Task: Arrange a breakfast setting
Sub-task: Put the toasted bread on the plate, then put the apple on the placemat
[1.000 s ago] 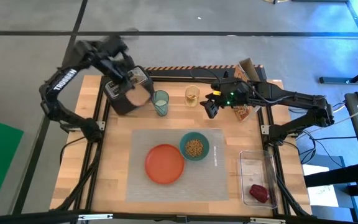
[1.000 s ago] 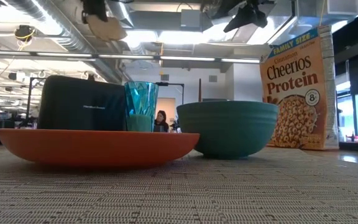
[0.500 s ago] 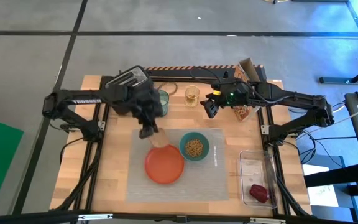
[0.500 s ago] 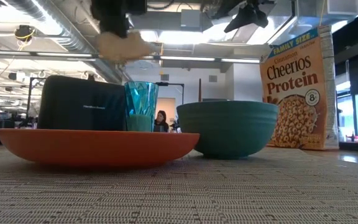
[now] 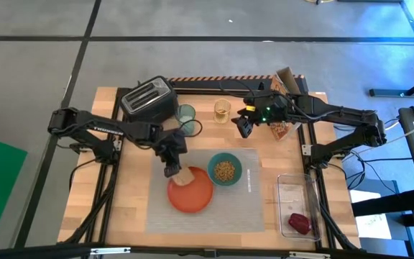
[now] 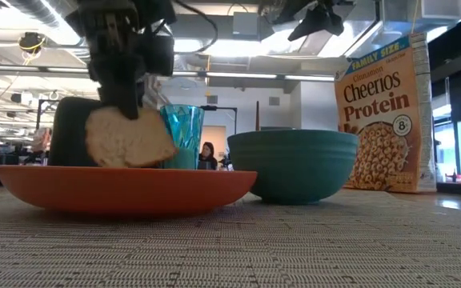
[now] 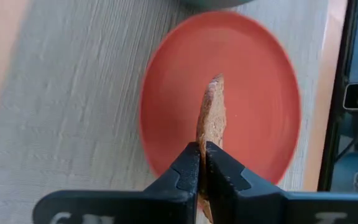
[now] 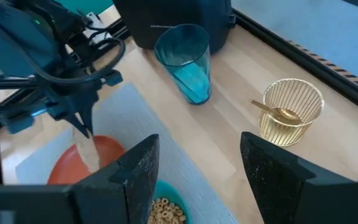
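My left gripper is shut on the toast slice just over the round orange plate, which lies on the grey placemat. A teal bowl with cereal sits on the mat beside the plate. The teal tumbler stands on the wood past the mat's far edge. The gold spoon stands in a small yellowish glass. A dark-red fruit lies in a clear tray. My right gripper hangs open above the table's far middle, holding nothing. My left gripper pinches the toast's upper edge between its two fingers, one on each flat face. The fingers slant down from the table's far left. The slice stands on edge and hangs below them over the plate; the plate's rim hides whether its lower edge touches.
A black toaster stands at the far left of the table, a cereal box at the far right. The clear tray lies near the right edge. Bare mat shows to the right of the bowl and along the near edge.
My left gripper has swung from above the toaster toward the table's near edge and right, and gone down, carrying the toast. It stays shut on the slice, which has come from high up to the level of the plate.
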Available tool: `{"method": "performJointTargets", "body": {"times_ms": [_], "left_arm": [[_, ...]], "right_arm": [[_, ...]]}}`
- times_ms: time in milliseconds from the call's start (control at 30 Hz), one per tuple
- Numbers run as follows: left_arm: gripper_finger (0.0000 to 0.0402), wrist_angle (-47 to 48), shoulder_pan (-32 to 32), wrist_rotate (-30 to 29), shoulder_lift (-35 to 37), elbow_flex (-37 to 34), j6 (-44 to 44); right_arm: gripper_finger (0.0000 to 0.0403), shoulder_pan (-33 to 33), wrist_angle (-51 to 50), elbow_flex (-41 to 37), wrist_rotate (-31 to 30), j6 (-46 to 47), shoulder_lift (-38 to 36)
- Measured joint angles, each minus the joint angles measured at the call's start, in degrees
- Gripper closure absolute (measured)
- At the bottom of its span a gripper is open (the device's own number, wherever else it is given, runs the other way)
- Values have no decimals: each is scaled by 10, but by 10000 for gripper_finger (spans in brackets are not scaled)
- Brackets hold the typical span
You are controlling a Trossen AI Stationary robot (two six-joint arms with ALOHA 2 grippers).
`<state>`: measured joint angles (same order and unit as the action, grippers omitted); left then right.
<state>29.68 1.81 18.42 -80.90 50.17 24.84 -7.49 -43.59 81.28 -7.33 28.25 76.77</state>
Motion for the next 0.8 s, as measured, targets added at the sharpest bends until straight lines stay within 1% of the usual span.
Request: {"method": "performJointTargets", "body": {"times_ms": [67,133,267,400,467,533,633,700,800], "left_arm": [[381,-8,-3,-10,0,-13,16],[373,-9,-4,-36,0,-21,30],[346,-8,-5,-65,0,-26,32],[312,-8,-5,-74,0,-26,32],[296,0,-1,-71,0,-23,36],[284,24,5,-68,4,-8,36],[278,60,15,-71,14,28,18],[277,87,22,-78,20,55,-10],[277,94,35,-90,25,105,-53]], "right_arm": [[187,0,-1,0,9,0,0],[187,0,-10,0,12,-2,0],[187,0,-54,0,14,-1,0],[187,0,-98,0,16,18,0],[187,0,-122,0,35,36,0],[187,1,-157,0,66,62,0],[187,26,-233,0,111,80,0],[187,56,-289,0,115,92,0],[187,108,-370,-1,118,138,0]]}}
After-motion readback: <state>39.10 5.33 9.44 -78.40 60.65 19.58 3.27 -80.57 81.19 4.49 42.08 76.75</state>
